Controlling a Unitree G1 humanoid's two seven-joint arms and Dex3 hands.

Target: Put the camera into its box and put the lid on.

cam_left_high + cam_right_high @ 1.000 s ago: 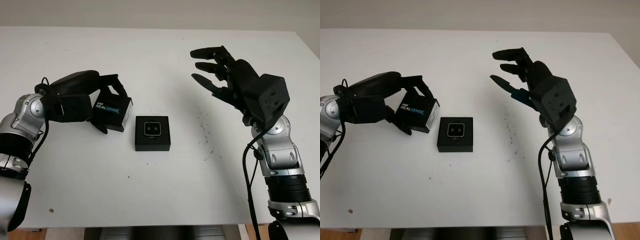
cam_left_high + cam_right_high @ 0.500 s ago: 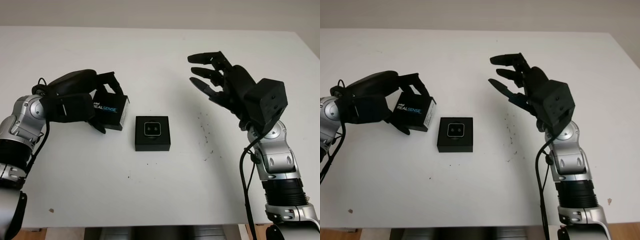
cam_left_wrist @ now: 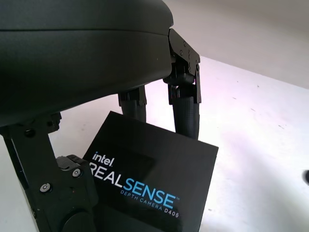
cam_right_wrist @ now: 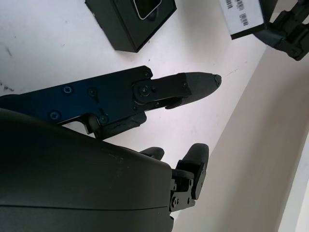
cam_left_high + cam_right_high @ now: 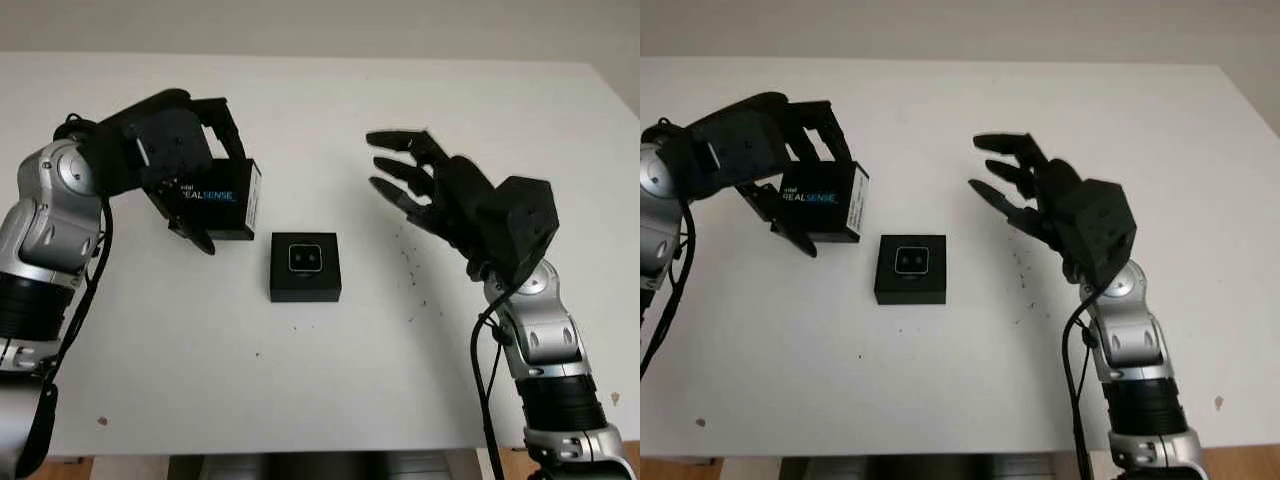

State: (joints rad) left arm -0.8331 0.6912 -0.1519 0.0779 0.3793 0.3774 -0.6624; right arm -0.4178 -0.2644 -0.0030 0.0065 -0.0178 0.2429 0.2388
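Table (image 5: 300, 400) surface, white and lightly speckled with dark marks, is stretching out nearest to the onlooker, with both silver arms coming up from its near edge. Sitting on it near the middle is the box (image 5: 305, 266), a small black square tray lying open, and the camera (image 5: 305, 258) is lying inside it, face up, its dark front showing.

To the right of the box, well apart from it, the right robot hand (image 5: 425, 190) is hovering above the table, released and grasping nothing, its black fingers (image 5: 395, 163) reaching toward the table's middle. In the right wrist view the open box (image 4: 133, 19) is showing beyond those fingers.

A little farther back, on the left side, the left robot hand (image 5: 185, 165) is grasping the lid (image 5: 215, 198), a black carton printed with "intel REALSENSE" in white and blue. The lid is being held off the table, tilted, just behind and to the left of the box and not touching it. In the left wrist view two fingers (image 3: 186, 108) are pressing on the lid's far edge (image 3: 154, 179) while the thumb part is bracing the near side.
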